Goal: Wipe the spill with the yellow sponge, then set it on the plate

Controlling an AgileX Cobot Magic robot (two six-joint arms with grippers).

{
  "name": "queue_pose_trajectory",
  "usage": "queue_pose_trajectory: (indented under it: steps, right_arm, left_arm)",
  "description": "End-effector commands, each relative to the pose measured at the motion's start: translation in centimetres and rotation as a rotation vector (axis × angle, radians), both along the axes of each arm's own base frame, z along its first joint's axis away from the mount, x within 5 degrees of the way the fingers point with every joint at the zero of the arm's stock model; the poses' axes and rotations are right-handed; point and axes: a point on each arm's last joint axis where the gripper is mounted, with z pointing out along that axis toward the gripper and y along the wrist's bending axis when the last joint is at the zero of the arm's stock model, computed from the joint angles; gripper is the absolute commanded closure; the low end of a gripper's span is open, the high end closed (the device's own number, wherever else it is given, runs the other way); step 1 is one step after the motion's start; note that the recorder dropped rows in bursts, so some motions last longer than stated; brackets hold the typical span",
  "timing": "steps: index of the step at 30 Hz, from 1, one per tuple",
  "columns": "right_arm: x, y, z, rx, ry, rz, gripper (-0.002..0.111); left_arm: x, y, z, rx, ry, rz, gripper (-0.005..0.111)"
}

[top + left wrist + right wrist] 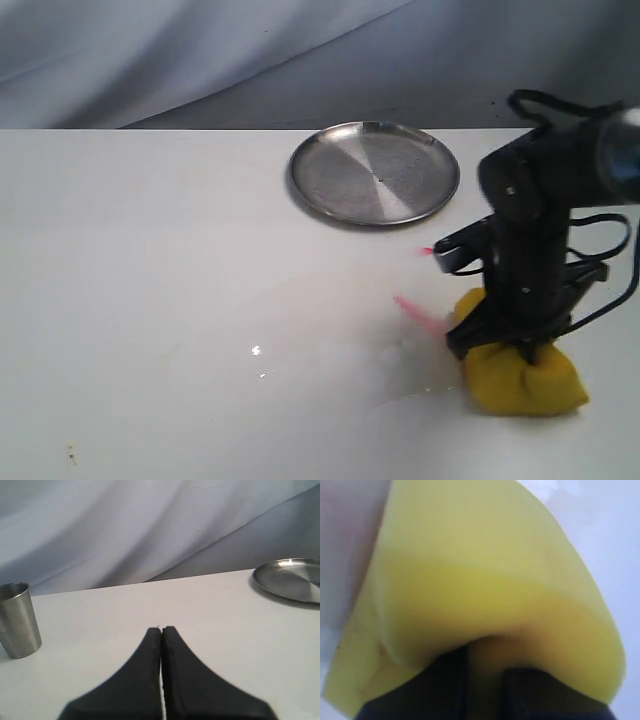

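While the right gripper (520,350) pinches the yellow sponge (525,385) from above, we see the foam bulge out on either side of its jaws and press onto the white table (150,300). In the exterior view the sponge sits on the near side of the plate (375,172), past its right edge and well apart from it. In the right wrist view the dark fingers (445,680) bite into the sponge (485,580), which folds around them.

The spill (400,365) shows as a faint watery sheen with a few bright glints. It lies on the near side of the plate, and as far as we can tell its right end meets the sponge. Two pink-red streaks (418,312) lie between the plate and the sponge. The plate lies flat, shiny face up.

We find the left gripper (161,630) with its jaws pressed together, tip against tip, above the table. It is well apart from the plate (292,580), and a steel cup (19,620) stands upright on the side of this gripper away from the plate.
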Motion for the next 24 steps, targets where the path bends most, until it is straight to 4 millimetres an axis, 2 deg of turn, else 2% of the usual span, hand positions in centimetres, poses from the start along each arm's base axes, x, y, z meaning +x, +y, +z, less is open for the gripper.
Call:
queue_pose_trajectory:
  steps: [1, 2, 7, 11, 15, 19, 21, 24]
  right_arm:
    - [-3.6, 7.4, -1.3, 0.179, 0.032, 0.041, 0.108]
    - [-4.1, 9.3, -1.2, 0.197, 0.036, 0.074, 0.108]
    - [-5.6, 16.2, -0.9, 0.268, 0.043, 0.178, 0.108]
    - [-6.0, 21.7, -0.3, 0.331, 0.025, 0.253, 0.108]
    - [-5.9, 25.6, 0.1, 0.361, 0.020, 0.327, 0.108]
    - [-4.0, 26.9, 0.4, 0.347, -0.023, 0.352, 0.108]
    - [-2.3, 26.5, 0.5, 0.329, -0.063, 0.346, 0.108]
    - [0.6, 24.7, 0.5, 0.322, -0.081, 0.282, 0.108]
  left_arm:
    - [0.0, 0.0, -0.1, -0.001, -0.005, 0.000, 0.107]
    - [0.0, 0.0, -0.1, -0.001, -0.005, 0.000, 0.107]
    - [0.0, 0.0, -0.1, -0.001, -0.005, 0.000, 0.107]
    - [0.0, 0.0, -0.1, -0.001, -0.005, 0.000, 0.107]
    - [0.0, 0.0, -0.1, -0.001, -0.005, 0.000, 0.107]
    - [0.0, 0.0, -0.1, -0.001, -0.005, 0.000, 0.107]
    - [0.0, 0.0, -0.1, -0.001, -0.005, 0.000, 0.107]
    - [0.0, 0.0, -0.1, -0.001, -0.005, 0.000, 0.107]
